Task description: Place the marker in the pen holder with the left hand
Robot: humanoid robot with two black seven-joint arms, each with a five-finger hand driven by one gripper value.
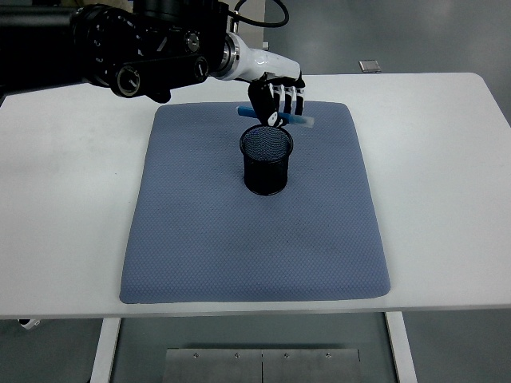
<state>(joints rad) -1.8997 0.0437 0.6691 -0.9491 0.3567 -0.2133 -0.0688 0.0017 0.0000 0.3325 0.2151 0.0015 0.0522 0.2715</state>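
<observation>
A black mesh pen holder [267,159] stands upright on a blue-grey mat [254,231] in the middle of the white table. My left hand [277,100] reaches in from the upper left and is shut on a blue marker [299,119]. The marker lies roughly level in the fingers, its ends sticking out left and right. The hand hovers just above and behind the holder's far rim. The right arm is out of view.
The white table [447,159] extends on all sides of the mat. A cardboard box and white furniture stand beyond the far edge, mostly hidden by my left arm [144,52].
</observation>
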